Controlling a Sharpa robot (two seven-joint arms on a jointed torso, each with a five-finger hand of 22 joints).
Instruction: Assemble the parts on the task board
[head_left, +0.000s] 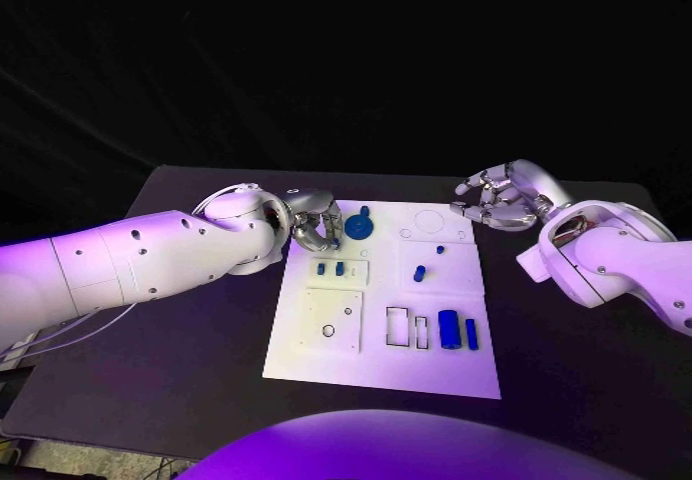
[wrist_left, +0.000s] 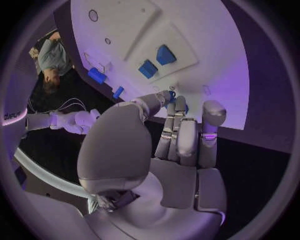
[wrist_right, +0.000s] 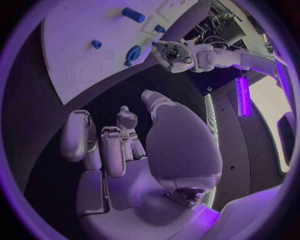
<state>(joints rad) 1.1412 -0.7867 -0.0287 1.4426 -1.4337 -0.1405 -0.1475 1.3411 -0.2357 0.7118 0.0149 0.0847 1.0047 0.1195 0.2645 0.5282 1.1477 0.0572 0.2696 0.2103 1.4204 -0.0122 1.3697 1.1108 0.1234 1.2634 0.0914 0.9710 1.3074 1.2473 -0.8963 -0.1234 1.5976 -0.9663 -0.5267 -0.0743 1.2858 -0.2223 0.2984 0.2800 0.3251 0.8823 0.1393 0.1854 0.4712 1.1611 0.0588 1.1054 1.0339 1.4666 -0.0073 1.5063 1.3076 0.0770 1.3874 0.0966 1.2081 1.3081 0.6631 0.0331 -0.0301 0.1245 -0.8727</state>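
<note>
A: Where is the task board (head_left: 329, 365)?

B: It lies flat in the middle of the black desk (head_left: 159, 380), a white plate with recesses and outlined slots.

A: And the parts?

B: A round blue part with a small tab (head_left: 359, 225) sits near the far left corner of the board. Two small blue blocks (head_left: 330, 268) stand side by side in a raised panel below it. Two small blue pegs stand near the middle. A blue cylinder (head_left: 449, 328) and a thin blue bar (head_left: 472, 333) lie next to each other toward the near right, just right of two empty rectangular outlines.

A: What is the left hand (head_left: 310, 222) doing?

B: It hovers over the board's far left edge, just beside the round part. In the left wrist view its thumb and a fingertip (wrist_left: 167, 96) meet around a small blue piece (wrist_left: 172, 94), so it pinches that piece.

A: The right hand (head_left: 498, 197)?

B: It sits off the board's far right corner, above the desk, well apart from the parts. Its fingers are loosely curved and spread, and the right wrist view shows nothing in them.
</note>
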